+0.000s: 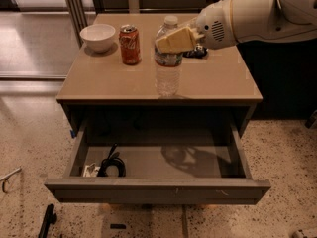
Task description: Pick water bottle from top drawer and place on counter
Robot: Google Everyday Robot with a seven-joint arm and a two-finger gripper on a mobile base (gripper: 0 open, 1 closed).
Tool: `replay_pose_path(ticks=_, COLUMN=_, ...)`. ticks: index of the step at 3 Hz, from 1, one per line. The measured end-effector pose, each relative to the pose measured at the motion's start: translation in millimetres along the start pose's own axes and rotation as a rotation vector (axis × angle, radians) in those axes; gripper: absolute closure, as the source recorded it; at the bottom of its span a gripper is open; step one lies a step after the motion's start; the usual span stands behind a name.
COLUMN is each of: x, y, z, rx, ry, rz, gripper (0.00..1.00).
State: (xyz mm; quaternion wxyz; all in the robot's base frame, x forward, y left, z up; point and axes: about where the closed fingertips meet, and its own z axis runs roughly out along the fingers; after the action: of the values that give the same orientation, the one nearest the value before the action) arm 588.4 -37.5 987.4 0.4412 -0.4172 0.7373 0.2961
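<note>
The water bottle (168,58), clear with a white cap, hangs upright near the front edge of the tan counter (99,81). Its base is at or just above the height of the counter surface; I cannot tell whether it touches. My gripper (171,39) reaches in from the right and is shut on the bottle's upper body just under the cap. The top drawer (158,190) stands pulled out below the counter, its grey inside showing.
A red soda can (130,44) and a white bowl (98,36) stand on the counter's back left. A dark snack bag (195,51) lies behind the gripper. A black cable (111,165) and a small white item (90,170) lie in the drawer's left corner.
</note>
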Motion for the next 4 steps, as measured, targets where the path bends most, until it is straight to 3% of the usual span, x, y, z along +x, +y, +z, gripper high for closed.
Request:
replay_pose_path(ticks=2, x=-3, y=-34, z=2, rx=0.075, ry=-0.01, rz=-0.032, gripper=1.0)
replay_pose_path(ticks=4, x=2, y=-72, z=13, rx=0.099, ry=-0.004, rz=0.061, gripper=1.0)
